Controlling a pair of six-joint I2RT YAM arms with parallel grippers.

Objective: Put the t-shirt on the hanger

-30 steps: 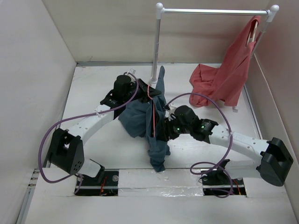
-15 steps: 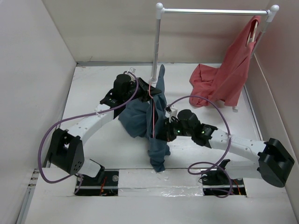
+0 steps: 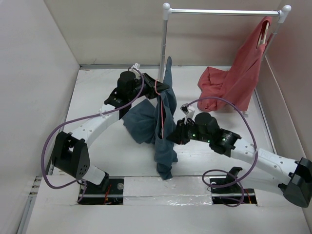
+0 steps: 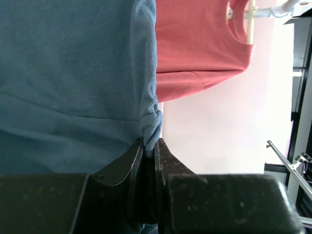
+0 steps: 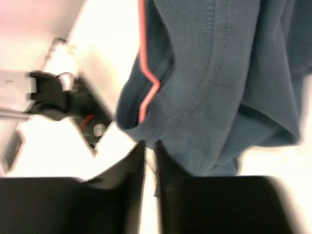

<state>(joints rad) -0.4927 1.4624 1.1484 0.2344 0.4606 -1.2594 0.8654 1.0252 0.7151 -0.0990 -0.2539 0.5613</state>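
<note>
The t-shirt [image 3: 163, 122] is held up in front of the left pole of the hanger [image 3: 224, 11], well below its rod; a bunched fold is pinched in the left end effector [image 4: 149, 144]; nearer than the hanger, the right end effector [image 5: 148, 145] is drawn nearly together at a hem; whether cloth is caught there cannot be told; a red shirt [image 3: 239, 78] is draped at the hanger's right end.

I see the t-shirt [image 3: 163, 126] hanging over mid-counter [image 3: 97, 97] from my left end effector [image 3: 157, 91], just in front of the left pole of the hanger [image 3: 163, 44]. My right end effector [image 3: 170, 138] meets its right edge, lower down. A second shirt [image 3: 234, 83] hangs behind, at the hanger's right end.
</note>
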